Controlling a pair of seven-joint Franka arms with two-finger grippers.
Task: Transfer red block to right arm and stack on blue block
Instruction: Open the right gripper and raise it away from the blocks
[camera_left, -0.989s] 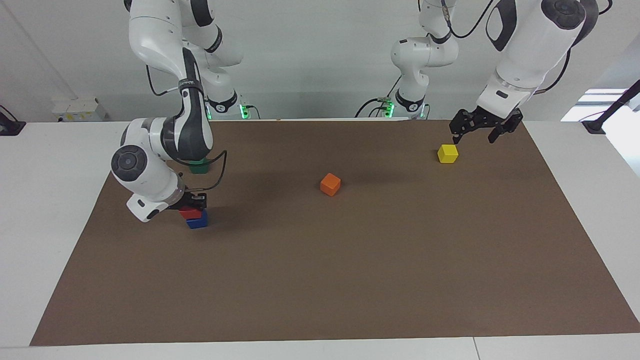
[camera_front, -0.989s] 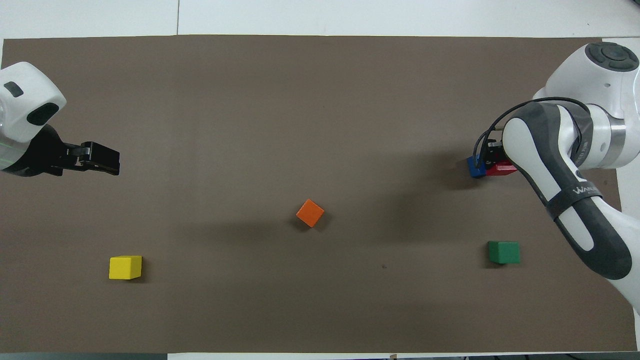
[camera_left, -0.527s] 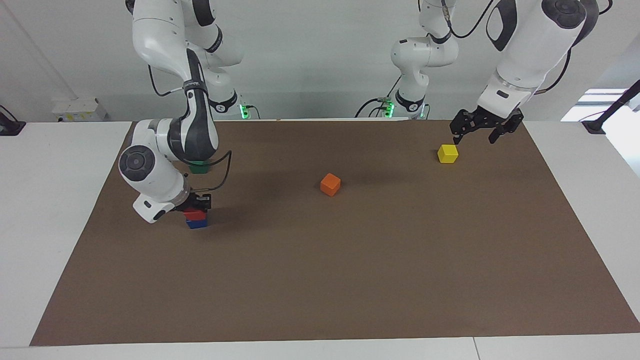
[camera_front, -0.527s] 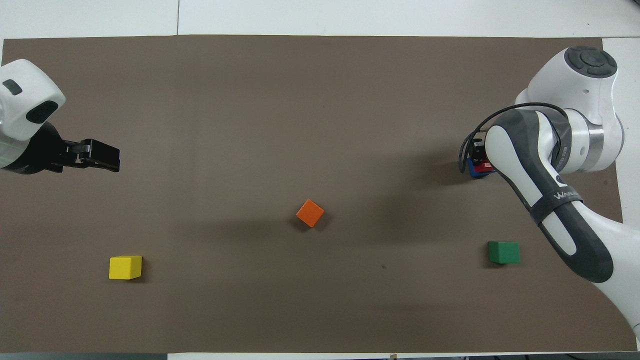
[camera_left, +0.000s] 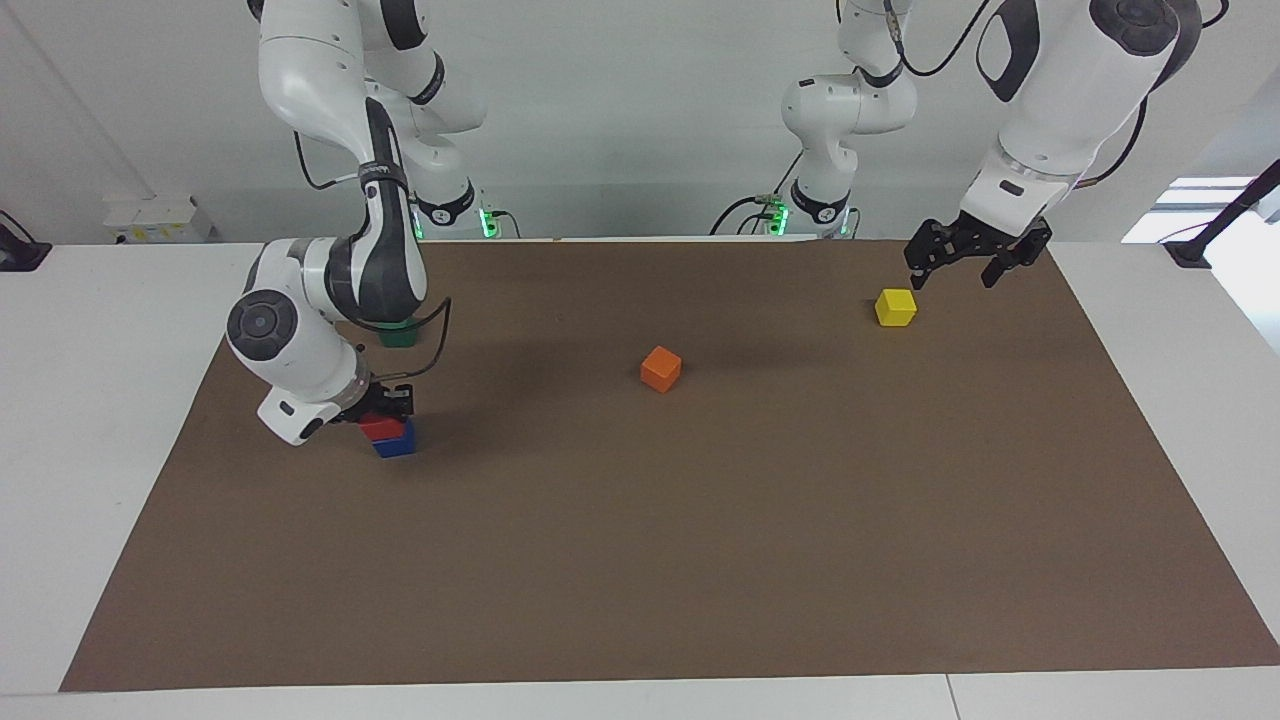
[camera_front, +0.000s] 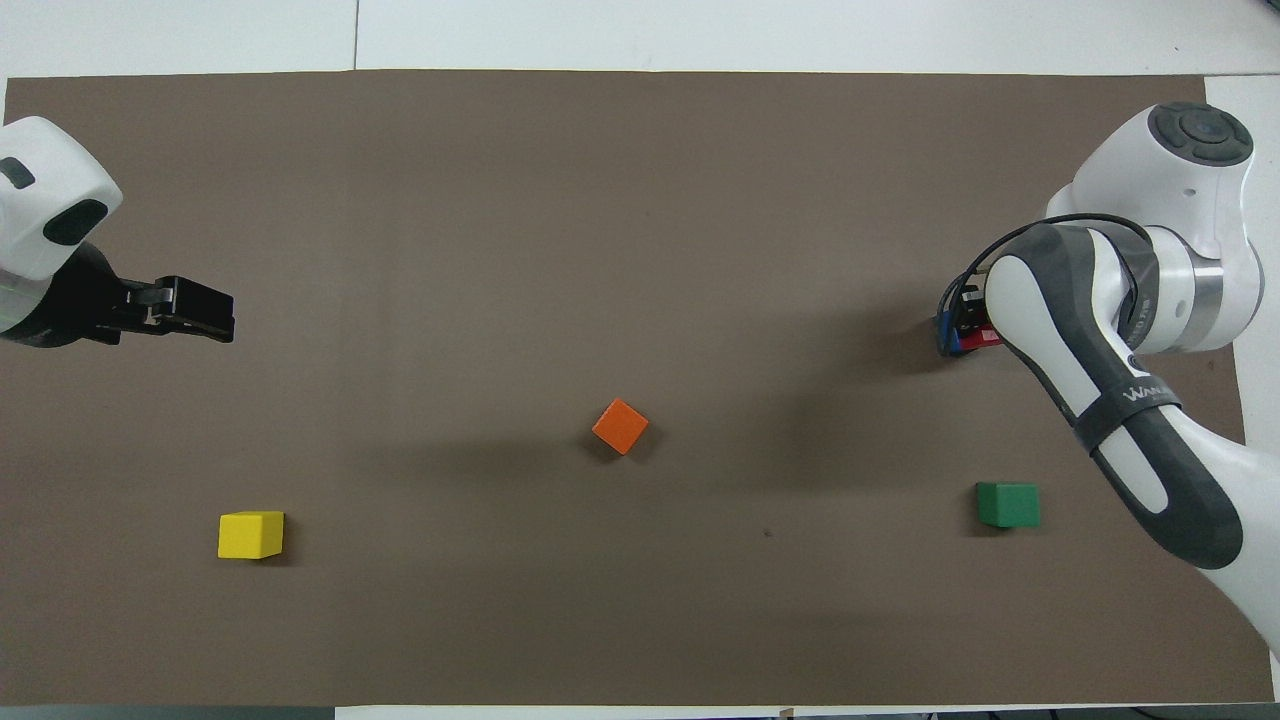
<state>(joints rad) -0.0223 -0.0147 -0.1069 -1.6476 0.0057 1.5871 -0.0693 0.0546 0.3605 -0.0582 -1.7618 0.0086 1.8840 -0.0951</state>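
The right claw (camera_left: 385, 408) is down at the right arm's end of the worktop (camera_left: 100, 330), closed on the small red plain-faced cube (camera_left: 380, 428). This red cube sits on top of the small dark blue cube (camera_left: 396, 445), directly under the claw. The small dark green cube (camera_left: 399, 336) lies on the brown paper mat (camera_left: 700, 540) nearer to the robots than this claw, partly hidden by the arm. The small orange cube (camera_left: 661, 369) lies mid-mat, between the two claws. The left claw (camera_left: 968, 262) hangs with its jaws apart over the mat at the left arm's end. The small yellow cube (camera_left: 895, 307) lies off to one side of it, well below its tips, not touching.
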